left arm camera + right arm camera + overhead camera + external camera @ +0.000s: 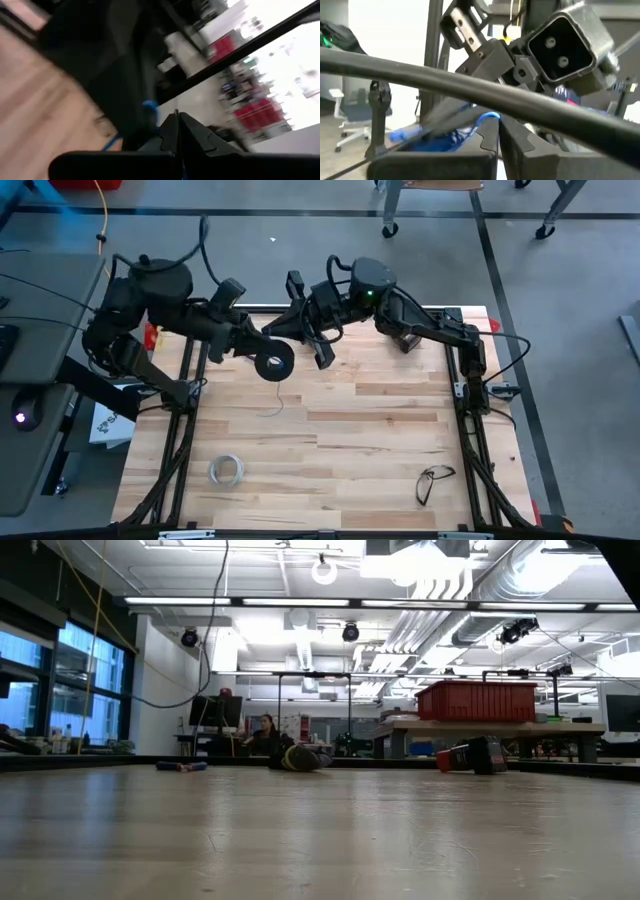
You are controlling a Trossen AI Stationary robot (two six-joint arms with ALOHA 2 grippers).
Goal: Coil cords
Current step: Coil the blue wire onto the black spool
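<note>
The small round dark spool (273,363) hangs above the table's far middle, at the tip of my left gripper (261,351), which reaches in from the left and is shut. From the spool a very thin wire (277,395) drops to the wood and ends in a small curl (270,413). My right gripper (283,328) comes from the right, just beyond the spool, and is shut too. In the right wrist view, blue wire (487,118) loops at its fingertips, with the left arm's hand close ahead. The low view shows only a dark piece of the right arm, in its top right corner. My left gripper is shut on the spool at its far left rim (264,356), coming about level from the table's left. The spool is lifted clear of the table. The left wrist view shows only the shut fingers (170,135) and bits of blue wire, not the place of contact. My right gripper has the blue wire (481,120) pinched at its shut fingertips (492,137), coming roughly level from the table's right. A short loop arches up beside the tips and the wire runs off toward a blurred blue bundle (420,137).
A whitish ring of tape (226,470) lies near the front left, and a pair of glasses (434,481) near the front right. A red and black power tool sits at the far right. A yellow cable (102,220) hangs beyond the table. A person (266,730) sits far off.
</note>
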